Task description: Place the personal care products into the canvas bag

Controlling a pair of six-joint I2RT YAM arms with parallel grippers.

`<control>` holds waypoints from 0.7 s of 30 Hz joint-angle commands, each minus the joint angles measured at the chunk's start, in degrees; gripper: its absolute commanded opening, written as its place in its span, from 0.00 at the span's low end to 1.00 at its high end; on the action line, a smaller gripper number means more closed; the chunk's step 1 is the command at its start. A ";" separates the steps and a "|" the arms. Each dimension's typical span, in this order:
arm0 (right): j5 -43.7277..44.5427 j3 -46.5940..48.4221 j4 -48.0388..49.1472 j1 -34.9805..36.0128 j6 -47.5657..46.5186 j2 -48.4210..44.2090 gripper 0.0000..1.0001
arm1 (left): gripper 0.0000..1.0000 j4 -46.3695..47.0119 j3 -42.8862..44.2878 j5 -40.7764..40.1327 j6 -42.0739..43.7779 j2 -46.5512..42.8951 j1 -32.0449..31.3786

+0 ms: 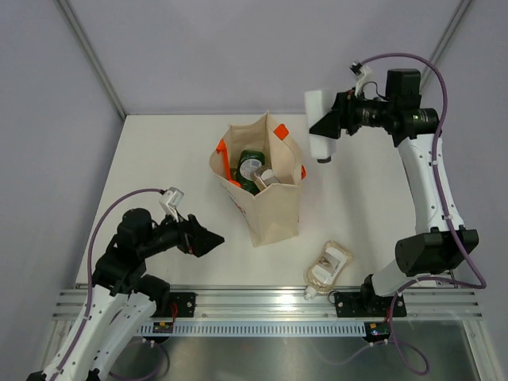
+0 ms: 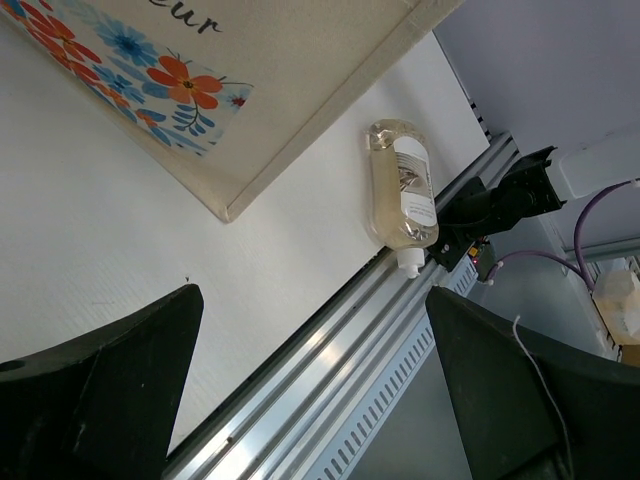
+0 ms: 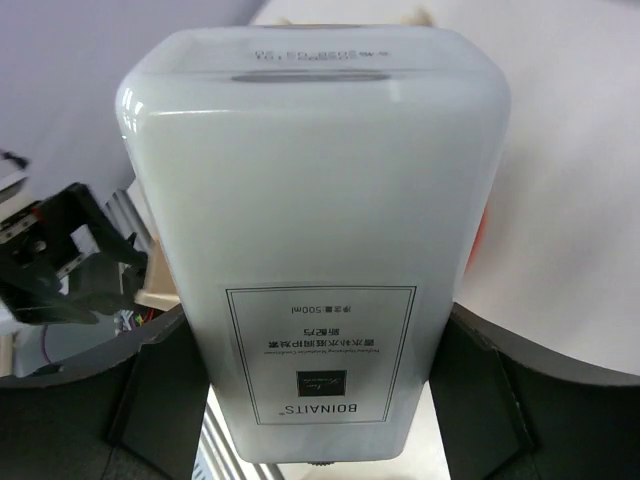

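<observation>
The canvas bag (image 1: 274, 208) stands upright mid-table, its orange handles (image 1: 280, 131) at the rim; a green bottle (image 1: 251, 161) and other containers show inside. My right gripper (image 1: 321, 127) hangs to the right of the bag's mouth and higher, shut on a white bottle (image 1: 314, 107) whose dark cap (image 1: 323, 159) points down. That white bottle (image 3: 315, 230) fills the right wrist view between both fingers (image 3: 480, 400). A clear beige refill pouch (image 1: 328, 266) lies near the front edge. My left gripper (image 1: 213, 240) is open and holds nothing, left of the bag's foot. The left wrist view shows the pouch (image 2: 403, 190) ahead.
An aluminium rail (image 1: 262, 305) runs along the near table edge, right by the pouch's spout (image 2: 409, 262). The bag's floral print (image 2: 130, 60) faces the left wrist camera. Grey walls close in the far side and both flanks.
</observation>
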 commanded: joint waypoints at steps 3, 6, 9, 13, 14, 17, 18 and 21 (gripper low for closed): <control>-1.26 16.58 2.14 13.12 -1.50 4.02 0.00 | 0.99 1.73 4.67 0.71 0.26 -0.98 0.03; 2.69 27.12 -1.37 19.71 -3.35 11.48 0.00 | 0.99 -1.08 6.86 0.27 0.70 -0.81 0.03; 10.32 27.77 -2.34 24.74 -6.60 15.80 0.00 | 0.99 -2.66 8.45 -1.04 1.22 -0.90 0.03; 14.67 25.49 -3.49 29.84 -10.65 18.46 0.00 | 0.99 -2.93 8.54 -1.75 1.05 -1.07 0.03; 14.76 24.61 -2.88 29.94 -11.53 18.55 0.00 | 0.99 -2.76 8.37 -1.75 0.87 -1.16 0.03; 15.28 21.88 -2.96 30.20 -13.72 18.20 0.00 | 0.99 -2.14 7.40 -1.66 0.61 -1.69 0.03; 15.72 20.66 -3.13 30.20 -14.08 18.02 0.00 | 0.99 -2.05 7.31 -1.66 0.61 -1.86 0.03; 16.07 17.24 -3.93 30.73 -16.10 17.23 0.01 | 0.99 -2.31 7.31 -1.40 0.78 -1.77 0.03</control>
